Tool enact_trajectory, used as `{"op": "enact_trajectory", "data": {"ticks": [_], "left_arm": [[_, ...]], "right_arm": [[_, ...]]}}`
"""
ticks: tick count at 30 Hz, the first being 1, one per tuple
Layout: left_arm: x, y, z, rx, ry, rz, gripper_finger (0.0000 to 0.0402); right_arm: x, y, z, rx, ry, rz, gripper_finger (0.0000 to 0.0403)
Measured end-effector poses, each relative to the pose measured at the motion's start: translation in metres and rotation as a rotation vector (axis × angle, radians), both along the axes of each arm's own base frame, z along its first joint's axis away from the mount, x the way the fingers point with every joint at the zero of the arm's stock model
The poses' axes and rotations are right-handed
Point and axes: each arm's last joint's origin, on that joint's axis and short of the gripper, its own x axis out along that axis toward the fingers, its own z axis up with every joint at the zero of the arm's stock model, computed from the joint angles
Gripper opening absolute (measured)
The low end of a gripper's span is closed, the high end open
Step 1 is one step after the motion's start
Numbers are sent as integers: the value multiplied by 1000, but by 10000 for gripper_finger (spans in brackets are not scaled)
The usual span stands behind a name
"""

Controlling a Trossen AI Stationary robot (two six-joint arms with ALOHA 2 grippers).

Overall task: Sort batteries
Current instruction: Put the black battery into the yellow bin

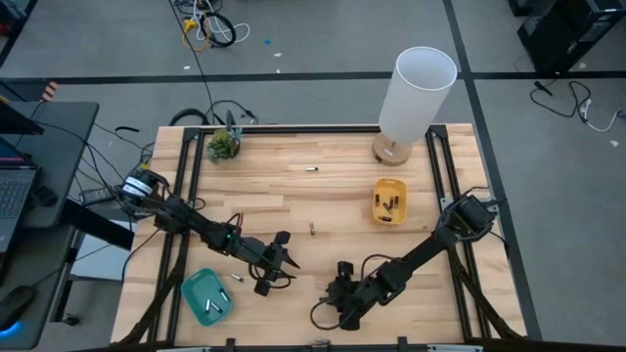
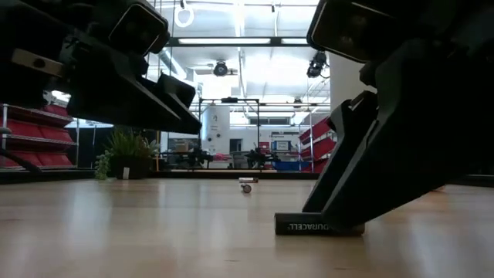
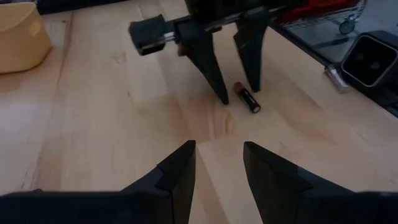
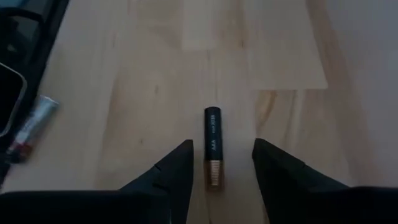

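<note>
A dark battery with a copper end [image 4: 212, 147] lies flat on the wood, between the open fingers of my right gripper [image 4: 221, 163], with a gap on either side. The low view shows its DURACELL label [image 2: 318, 227], and the left wrist view shows it under the right fingers [image 3: 247, 98]. My left gripper [image 3: 219, 163] is open, hovers to the table's left of it and touches nothing. The teal tray [image 1: 201, 293] holds silvery batteries. The yellow tray [image 1: 389, 203] holds dark ones. Loose batteries lie at mid-table [image 1: 312, 230], farther back [image 1: 312, 170] and beside the teal tray [image 1: 236, 282].
A white lamp on a wooden base [image 1: 413, 93] stands at the far right of the table, and a small potted plant [image 1: 223, 145] at the far left. Dark rails [image 1: 437, 161] run along both sides. A silvery battery [image 4: 34, 127] lies to the side of the right gripper.
</note>
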Motion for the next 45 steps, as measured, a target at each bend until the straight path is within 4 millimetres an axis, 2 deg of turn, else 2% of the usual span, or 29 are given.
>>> {"op": "enact_trajectory", "data": {"ticks": [5, 14, 17, 21, 25, 29, 32, 40, 42, 45], "left_arm": [[0, 0, 0, -5, 4, 1, 152], [0, 0, 0, -22, 12, 10, 152], [0, 0, 0, -21, 11, 10, 152], [0, 0, 0, -19, 11, 11, 152], [0, 0, 0, -20, 11, 13, 152], [0, 0, 0, -20, 11, 13, 152], [0, 0, 0, -20, 10, 14, 152], [0, 0, 0, -19, 9, 18, 152], [0, 2, 0, -8, 1, 65, 152], [2, 8, 0, 5, -17, 234, 152]], "right_arm": [[-2, -2, -7, -42, 38, -20, 123], [-4, -1, -13, -100, 42, -28, 18], [-4, -2, -8, -117, 23, -11, 14], [-9, -7, 8, -162, 2, -36, 26], [-16, -13, 37, -196, -13, -72, 16], [-30, -22, 56, -242, 28, -102, 13], [-43, -30, 76, -256, 59, -146, 17], [-89, -66, 106, -376, 256, -341, 17], [-96, -75, 112, -408, 272, -405, 19], [-103, -89, 121, -438, 300, -469, 20]]}}
